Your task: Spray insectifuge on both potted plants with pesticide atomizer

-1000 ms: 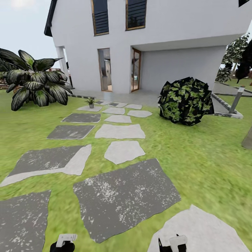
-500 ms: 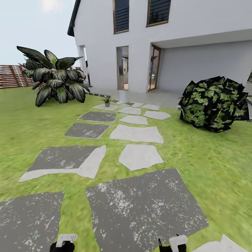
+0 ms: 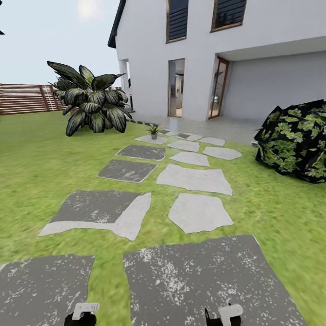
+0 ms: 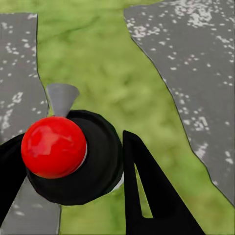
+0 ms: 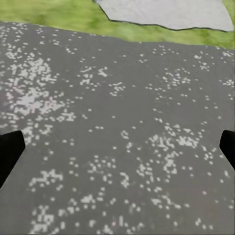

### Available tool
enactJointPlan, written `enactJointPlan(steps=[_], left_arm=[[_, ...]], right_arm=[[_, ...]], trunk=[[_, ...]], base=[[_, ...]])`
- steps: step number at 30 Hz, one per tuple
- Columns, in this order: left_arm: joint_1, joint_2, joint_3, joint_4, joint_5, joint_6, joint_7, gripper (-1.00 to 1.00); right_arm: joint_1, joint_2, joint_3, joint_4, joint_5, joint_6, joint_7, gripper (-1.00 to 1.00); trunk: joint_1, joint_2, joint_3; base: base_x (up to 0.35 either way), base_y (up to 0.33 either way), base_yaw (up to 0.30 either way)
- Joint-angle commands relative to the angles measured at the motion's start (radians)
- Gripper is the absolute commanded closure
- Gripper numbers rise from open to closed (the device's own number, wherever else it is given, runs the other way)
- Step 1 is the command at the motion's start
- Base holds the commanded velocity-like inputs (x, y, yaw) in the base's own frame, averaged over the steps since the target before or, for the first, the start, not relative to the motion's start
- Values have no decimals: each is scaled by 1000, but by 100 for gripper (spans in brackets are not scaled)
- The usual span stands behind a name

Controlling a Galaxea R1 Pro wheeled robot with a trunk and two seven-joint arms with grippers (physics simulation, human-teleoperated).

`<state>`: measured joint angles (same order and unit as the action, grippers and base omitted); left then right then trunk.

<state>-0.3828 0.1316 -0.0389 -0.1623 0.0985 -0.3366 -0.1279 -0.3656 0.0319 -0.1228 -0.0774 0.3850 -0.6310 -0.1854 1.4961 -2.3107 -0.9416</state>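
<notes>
We rolled over the garden's stepping stones (image 3: pixel 194 179), atomizer in our left gripper. Right gripper (image 5: pixel 117 147) fingers stood wide apart; the left gripper's were around the bottle. We judged the bottle light, slick: grip its slender body below the trigger.

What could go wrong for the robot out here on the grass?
1. The stepping stones are separate slabs with strips of grass between them, so the wheels might bump or tilt at an edge.
2. A small potted plant stands on a far stone near the house; rolling along the path could knock it over.
3. The dark leafy bush sits close to the path's right side, so drifting that way might brush an arm against it.
</notes>
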Motion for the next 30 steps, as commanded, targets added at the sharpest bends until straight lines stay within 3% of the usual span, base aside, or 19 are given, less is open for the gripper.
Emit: enactJointPlan(steps=[1,7,30], left_arm=[[-1,0,-4,1,10,-2,-6,100],[-1,0,-4,1,10,-3,-6,100],[-1,0,-4,1,10,-3,-6,100]], right_arm=[[-1,0,-8,1,11,-3,-5,-100],[-1,0,-8,1,11,-3,-5,-100],[-1,0,-8,1,11,-3,-5,-100]], trunk=[[0,0,-1],[0,0,-1],[0,0,-18]], base=[[332,82,147],[333,82,118],[332,82,2]])
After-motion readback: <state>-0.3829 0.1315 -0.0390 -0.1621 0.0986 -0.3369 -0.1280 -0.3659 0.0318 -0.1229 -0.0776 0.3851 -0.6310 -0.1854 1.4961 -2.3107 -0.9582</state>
